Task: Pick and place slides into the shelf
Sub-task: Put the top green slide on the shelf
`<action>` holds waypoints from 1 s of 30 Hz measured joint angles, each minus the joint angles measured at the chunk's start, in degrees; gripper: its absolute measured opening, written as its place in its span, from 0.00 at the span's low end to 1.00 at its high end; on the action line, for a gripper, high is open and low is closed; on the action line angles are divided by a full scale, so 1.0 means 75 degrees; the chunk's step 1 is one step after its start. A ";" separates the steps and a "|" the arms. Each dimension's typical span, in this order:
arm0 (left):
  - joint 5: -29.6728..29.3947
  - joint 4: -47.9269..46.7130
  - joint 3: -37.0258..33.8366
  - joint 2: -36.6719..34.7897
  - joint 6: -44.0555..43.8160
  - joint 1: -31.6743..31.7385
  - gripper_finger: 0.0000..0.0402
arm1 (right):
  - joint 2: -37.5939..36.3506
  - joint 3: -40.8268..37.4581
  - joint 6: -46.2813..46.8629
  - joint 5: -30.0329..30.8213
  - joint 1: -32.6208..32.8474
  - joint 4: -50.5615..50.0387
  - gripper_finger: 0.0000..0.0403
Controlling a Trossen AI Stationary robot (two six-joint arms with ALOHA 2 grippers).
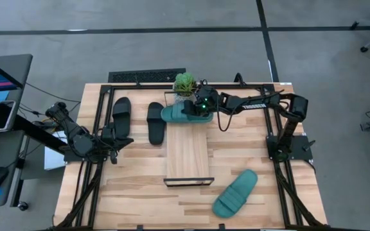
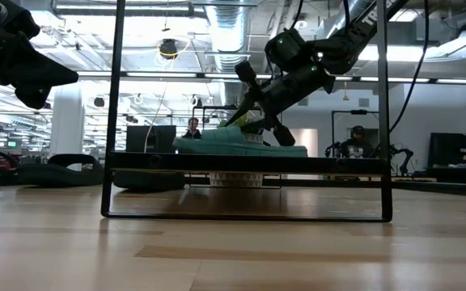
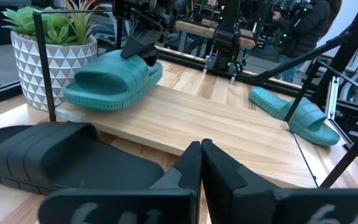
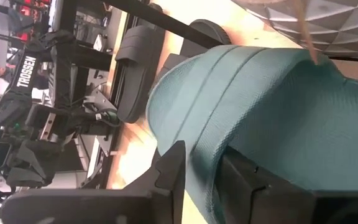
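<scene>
Right gripper [image 1: 201,106] is pinching the strap of a teal slide [image 1: 180,113] lying across the far end of the shelf [image 1: 187,154], beside the plant [image 1: 185,82]. Judging by this, it should set the slide flat before letting go. Left gripper [image 1: 112,152] is waiting closed, empty.

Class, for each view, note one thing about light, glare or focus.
High view: even light, soft shadows under the black slides. Low view: bright ceiling lights leave the right gripper a dark silhouette. Right wrist view: the teal slide takes up much of the frame, close and soft.
</scene>
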 joint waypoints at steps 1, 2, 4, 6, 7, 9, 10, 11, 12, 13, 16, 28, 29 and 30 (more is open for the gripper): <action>0.0000 0.0000 0.0000 0.0001 0.0000 -0.0002 0.00 | 0.0056 -0.0002 0.0018 -0.0081 0.0005 -0.0067 0.19; 0.0000 0.0000 0.0000 -0.0001 0.0000 0.0001 0.00 | 0.0126 -0.0006 0.0078 -0.0146 0.0010 -0.0068 0.19; 0.0003 0.0001 0.0000 0.0001 0.0000 -0.0002 0.00 | 0.0304 -0.0003 0.0239 -0.0217 0.0012 0.0072 0.20; 0.0003 0.0000 0.0000 0.0001 0.0000 0.0001 0.00 | 0.0417 0.0000 0.0288 -0.0304 0.0030 0.0171 0.22; 0.0003 0.0000 0.0000 -0.0001 0.0000 -0.0002 0.00 | 0.0440 0.0006 0.0283 -0.0299 0.0053 0.0207 0.22; 0.0003 0.0000 0.0000 -0.0001 0.0000 -0.0002 0.00 | 0.0451 0.0011 0.0277 -0.0224 0.0055 0.0238 0.24; 0.0003 0.0000 0.0000 0.0002 0.0000 -0.0002 0.00 | 0.0454 0.0012 0.0257 -0.0197 0.0055 0.0253 0.25; 0.0003 0.0003 0.0000 0.0002 0.0000 -0.0002 0.00 | 0.0460 0.0012 0.0238 -0.0197 0.0055 0.0253 0.26; 0.0002 0.0000 0.0000 0.0000 0.0000 -0.0001 0.00 | 0.0460 0.0012 0.0225 -0.0195 0.0052 0.0250 0.27; 0.0003 0.0000 0.0000 -0.0001 0.0000 -0.0001 0.00 | 0.0460 0.0012 0.0226 -0.0200 0.0038 0.0250 0.28; 0.0006 0.0001 0.0000 -0.0001 0.0000 0.0000 0.00 | 0.0437 0.0012 0.0225 -0.0230 0.0000 0.0224 0.31; 0.0003 0.0000 0.0000 -0.0001 0.0000 0.0001 0.00 | 0.0369 -0.0002 0.0186 -0.0323 -0.0006 0.0186 0.41; 0.0003 0.0000 0.0000 0.0000 0.0000 -0.0002 0.00 | 0.0351 -0.0003 0.0125 -0.0333 -0.0006 0.0176 0.41; 0.0003 0.0000 0.0000 -0.0001 0.0000 -0.0002 0.00 | 0.0339 0.0005 0.0061 -0.0341 -0.0006 0.0141 0.41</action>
